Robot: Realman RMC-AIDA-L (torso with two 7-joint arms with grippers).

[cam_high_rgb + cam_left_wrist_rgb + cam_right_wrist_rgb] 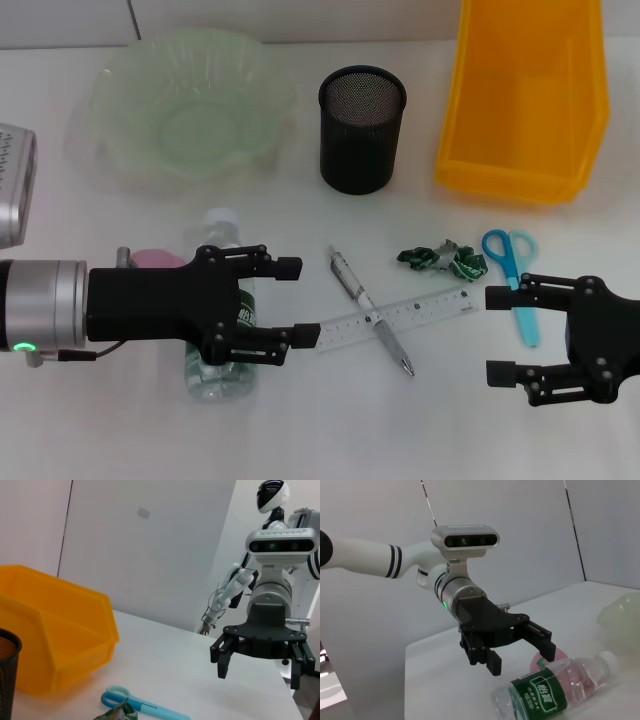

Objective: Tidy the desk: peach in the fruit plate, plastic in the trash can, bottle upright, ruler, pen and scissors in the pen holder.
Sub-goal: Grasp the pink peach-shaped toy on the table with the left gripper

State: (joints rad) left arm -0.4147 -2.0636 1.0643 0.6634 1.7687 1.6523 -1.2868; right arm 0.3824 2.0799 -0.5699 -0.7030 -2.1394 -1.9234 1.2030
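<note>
Bottle (pixel 222 318) lies flat beneath the left gripper (pixel 296 300) — fingers spread — while the right gripper (pixel 497 335) hovers open.

The black left gripper (pixel 295 300) hung spread over the lying clear plastic bottle (pixel 222 330), blocking reach from above. A silver pen (pixel 372 310) crossed the clear ruler (pixel 400 318). Bare white surface (pixel 330 430) lay open nearer the robot.

White Chinese characters are showing on the green label (pixel 543 690) of the lying bottle (pixel 555 687); nothing else is reading clearly.
</note>
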